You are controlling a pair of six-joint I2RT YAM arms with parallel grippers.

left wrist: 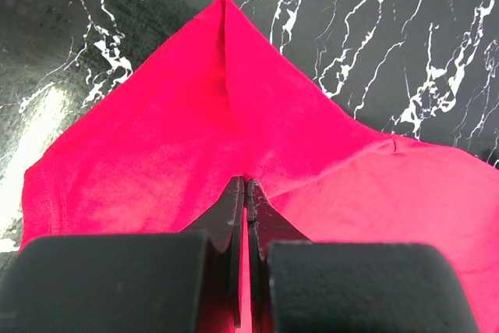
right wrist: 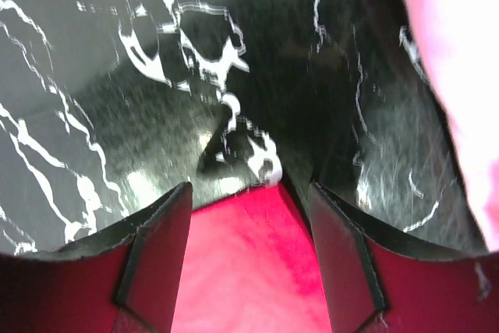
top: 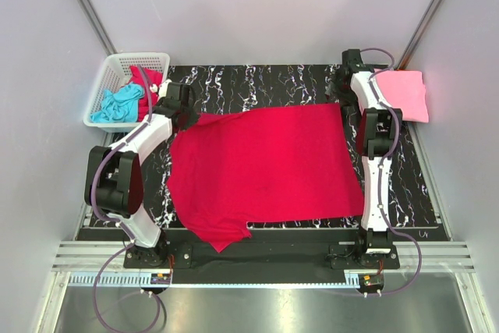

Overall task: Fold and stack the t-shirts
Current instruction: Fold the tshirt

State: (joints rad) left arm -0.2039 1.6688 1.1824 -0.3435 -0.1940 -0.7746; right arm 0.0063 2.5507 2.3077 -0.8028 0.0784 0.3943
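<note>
The crimson t-shirt (top: 265, 169) lies spread mid-worktop (top: 421, 193), one sleeve lapping the near edge. Our left gripper (left wrist: 246, 185) pinches its far-left corner tight. Our right gripper (right wrist: 249, 196) straddles the far-right corner with fingers apart, likely readying a fold. A pink t-shirt (top: 405, 93) sits at the far-right corner. By the far-left corner, the basket (top: 140, 56) holds a turquoise t-shirt (top: 117, 104) and a red t-shirt (top: 146, 79). Neither blocks us.

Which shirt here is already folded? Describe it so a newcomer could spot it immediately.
Start at the black marble table and go to its far right corner. There lies the pink t-shirt, folded into a flat rectangle. Unlike the crimson t-shirt spread open mid-table and the ones heaped in the white basket, it is pale and compact.
</note>
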